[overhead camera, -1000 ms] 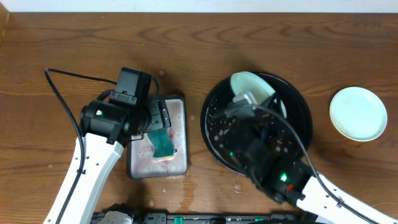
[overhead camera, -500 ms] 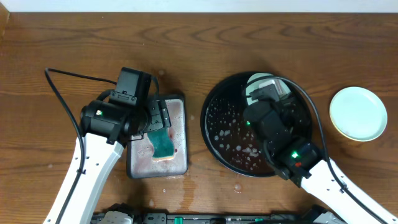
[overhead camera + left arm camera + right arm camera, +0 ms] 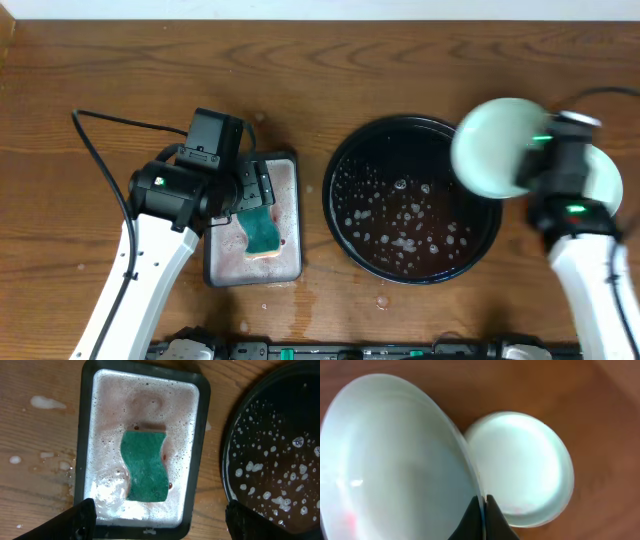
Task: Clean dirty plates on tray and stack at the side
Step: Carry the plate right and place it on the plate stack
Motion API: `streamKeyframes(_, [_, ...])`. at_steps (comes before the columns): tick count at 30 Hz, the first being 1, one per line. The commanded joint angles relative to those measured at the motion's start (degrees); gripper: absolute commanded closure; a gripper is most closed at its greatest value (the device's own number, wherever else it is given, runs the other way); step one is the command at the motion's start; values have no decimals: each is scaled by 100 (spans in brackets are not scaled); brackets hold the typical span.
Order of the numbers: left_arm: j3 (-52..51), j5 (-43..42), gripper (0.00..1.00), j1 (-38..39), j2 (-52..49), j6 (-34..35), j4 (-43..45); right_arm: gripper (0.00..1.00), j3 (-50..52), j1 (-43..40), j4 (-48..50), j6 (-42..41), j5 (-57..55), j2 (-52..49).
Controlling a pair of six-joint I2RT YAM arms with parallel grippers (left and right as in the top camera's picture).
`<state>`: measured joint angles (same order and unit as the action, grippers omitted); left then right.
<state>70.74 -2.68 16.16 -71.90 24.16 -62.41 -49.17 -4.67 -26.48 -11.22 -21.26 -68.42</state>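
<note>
Wood-grain tabletop [image 3: 320, 80] fills the overhead view, and the bare stretch at its right edge serves as the stacking side. Next in size is the glossy black tray [image 3: 390, 160], flecked with foam and with no plate on it. Left of it sits the grey metal tray [image 3: 145, 405], filmed with pinkish suds. A green sponge [image 3: 145, 466] lies in its middle.

One mint-white plate [image 3: 492, 147] hangs tilted in the air over the black tray's right rim. The right gripper [image 3: 482, 507] pinches its edge between closed fingers. A second plate [image 3: 520, 467] of the same colour rests flat on the wood just beyond. The left gripper [image 3: 160, 514] hovers over the sponge with its fingers spread wide and holding nothing.

The plate looks rigid, light and breakable, and probably wet and slick, so a rim pinch could slip. It is best lowered gently and level onto the other.

The right arm covers much of the resting plate from above. A faint pink tinge low on the carried plate could be residue or glare. No yellow plate is visible, and I cannot tell whether anything lies beneath the resting one.
</note>
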Motion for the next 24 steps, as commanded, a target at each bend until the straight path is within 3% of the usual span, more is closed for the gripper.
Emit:
streamKeyframes(1, [42,9,17,-24,-2,7,-9,99,-66,-1958,-2,-903,1908,-376])
streamKeyframes(6, [42,11,17,-24,-2,7,-9,99,-66,-3368,295,-977,2957,-1115])
streamKeyframes(10, [42,9,17,-24,-2,7,-9,96,-66,-3805,568,-977,2767,-1709])
streamKeyframes(11, [42,11,17,-24,-2,7,-9,90,-68,-3860,632,-977,2774,-1818])
streamKeyframes(13, [42,11,17,-24,-2,7,-9,52,-68,-3915,772,-909,3058,-1969])
streamKeyframes(14, [42,11,17,-24,-2,7,-9,41,-68,-3917,793,-721,3447,-1965])
streamKeyframes(18, [42,9,17,-24,-2,7,-9,30,-92,-3814,846,-623,5110,-1596])
streamKeyframes(19, [42,9,17,-24,-2,7,-9,19,-101,-3713,737,-584,5497,-1373])
streamKeyframes(20, [42,9,17,-24,-2,7,-9,1,-101,-3595,627,-581,5678,-1154])
streamKeyframes(24, [42,11,17,-24,-2,7,-9,1,-101,-2815,-22,-540,5834,-37])
